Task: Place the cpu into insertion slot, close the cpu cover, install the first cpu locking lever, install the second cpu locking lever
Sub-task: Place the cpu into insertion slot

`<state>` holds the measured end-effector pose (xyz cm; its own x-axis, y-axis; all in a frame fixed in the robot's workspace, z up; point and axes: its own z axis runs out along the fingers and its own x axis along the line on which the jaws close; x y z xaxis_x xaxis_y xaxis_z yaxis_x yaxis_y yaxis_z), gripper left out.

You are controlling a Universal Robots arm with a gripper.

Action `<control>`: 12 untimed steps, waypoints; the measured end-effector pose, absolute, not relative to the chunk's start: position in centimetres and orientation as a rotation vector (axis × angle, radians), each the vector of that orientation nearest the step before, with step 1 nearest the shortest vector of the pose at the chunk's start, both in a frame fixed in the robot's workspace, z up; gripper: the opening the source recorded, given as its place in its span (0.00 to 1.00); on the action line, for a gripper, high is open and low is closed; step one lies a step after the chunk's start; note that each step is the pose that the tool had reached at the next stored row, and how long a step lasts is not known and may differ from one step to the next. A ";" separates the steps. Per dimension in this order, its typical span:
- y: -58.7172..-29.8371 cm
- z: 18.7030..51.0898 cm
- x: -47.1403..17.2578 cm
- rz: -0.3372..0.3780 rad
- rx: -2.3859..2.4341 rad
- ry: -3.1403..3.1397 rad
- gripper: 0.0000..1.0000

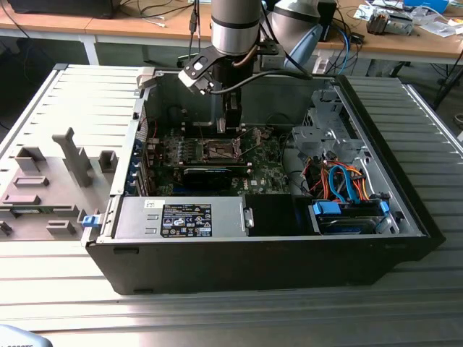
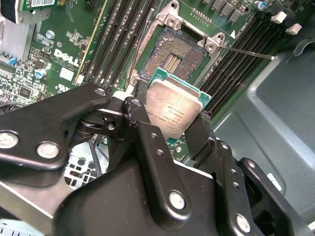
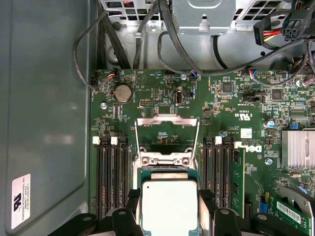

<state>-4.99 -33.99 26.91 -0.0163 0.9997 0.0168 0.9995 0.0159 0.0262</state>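
On the exterior view's left a grey jig plate (image 1: pixel 43 195) lies beside the open case (image 1: pixel 253 260), and nothing touches it. In the middle of that view the gripper (image 1: pixel 231 130) hangs over the board (image 1: pixel 268 173), with the slot (image 1: pixel 219 150) right under it. In the second wrist view the fingers (image 2: pixel 199 135) are drawn narrow on two opposite edges of the cpu (image 2: pixel 172 105), its metal top facing the camera. The cpu is not yet in the slot: it sits above it and hides its near edge. So I judge that the slot lies below and a little forward of the fingertips, and the sides of both squares look nearly parallel. In the first wrist view the cover (image 3: pixel 167 119) is folded open beyond the cpu. A thin lever (image 2: pixel 248 52) stands free beside the slot. On the exterior view's right are cables (image 1: pixel 340 177).
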 end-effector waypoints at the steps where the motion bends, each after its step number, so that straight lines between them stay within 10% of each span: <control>1: -34.0 26.9 -5.0 0.048 2.199 2.234 0.55; 12: -34.0 26.9 -5.0 0.038 2.195 2.230 0.55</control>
<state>-4.99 -33.99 26.87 -0.0163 0.9998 0.0083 0.9995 0.0161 0.0260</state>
